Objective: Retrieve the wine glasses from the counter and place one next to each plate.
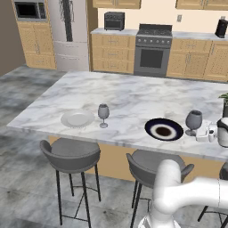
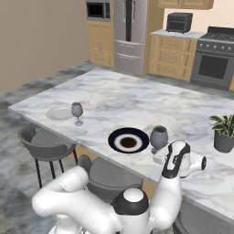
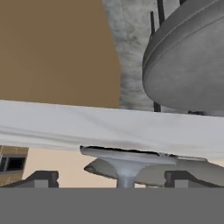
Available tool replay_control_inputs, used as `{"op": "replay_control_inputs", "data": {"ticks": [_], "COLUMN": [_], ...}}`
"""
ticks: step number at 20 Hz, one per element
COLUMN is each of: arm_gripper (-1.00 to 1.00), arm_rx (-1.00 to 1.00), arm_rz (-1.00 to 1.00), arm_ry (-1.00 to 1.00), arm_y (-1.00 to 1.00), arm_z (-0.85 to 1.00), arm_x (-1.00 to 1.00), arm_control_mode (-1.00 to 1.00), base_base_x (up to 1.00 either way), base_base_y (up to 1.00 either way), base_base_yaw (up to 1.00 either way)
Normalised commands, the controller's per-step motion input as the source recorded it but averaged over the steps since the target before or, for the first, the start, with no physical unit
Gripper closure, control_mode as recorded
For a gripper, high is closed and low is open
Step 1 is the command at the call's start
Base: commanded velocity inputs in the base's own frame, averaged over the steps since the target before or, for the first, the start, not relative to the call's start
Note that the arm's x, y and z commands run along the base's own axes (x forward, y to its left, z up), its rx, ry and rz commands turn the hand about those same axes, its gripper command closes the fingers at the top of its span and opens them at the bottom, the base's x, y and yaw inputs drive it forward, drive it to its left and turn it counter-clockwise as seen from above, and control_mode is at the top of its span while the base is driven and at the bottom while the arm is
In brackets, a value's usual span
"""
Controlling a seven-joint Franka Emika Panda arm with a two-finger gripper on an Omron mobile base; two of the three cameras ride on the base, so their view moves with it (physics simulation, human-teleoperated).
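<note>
The jaws [image 3: 111, 177] stand apart around the rounder smoky-grey wine glass's [image 1: 193, 120] stem (released); withdrawal should be straight back.

Even, bright, flat rendered light — no clear source or glare. No clear shadows lie under the stools [image 1: 71, 153] or beside the plates on the marble island [image 1: 133, 95]. Edges look slightly jagged; the hand view is coarse and blocky.
</note>
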Motion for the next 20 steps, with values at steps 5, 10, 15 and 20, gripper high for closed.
{"op": "replay_control_inputs", "data": {"ticks": [5, 10, 15, 20], "arm_gripper": [-1.0, -1.0, -1.0, -1.0], "arm_rx": [0.0, 0.0, 0.0, 0.0], "arm_rz": [0.0, 0.0, -0.01, -0.02], "arm_ry": [0.01, 0.0, -0.01, -0.11], "arm_y": [-0.11, -0.12, -0.18, -0.01], "arm_z": [0.0, 0.0, 0.03, 0.45], "arm_x": [0.0, -0.05, -0.29, -0.96], "arm_control_mode": [-1.0, -1.0, -1.0, -1.0], "base_base_x": [0.0, 0.0, 0.0, 0.0], "base_base_y": [0.0, 0.0, 0.0, 0.0], "base_base_yaw": [0.0, 0.0, 0.0, 0.0]}}
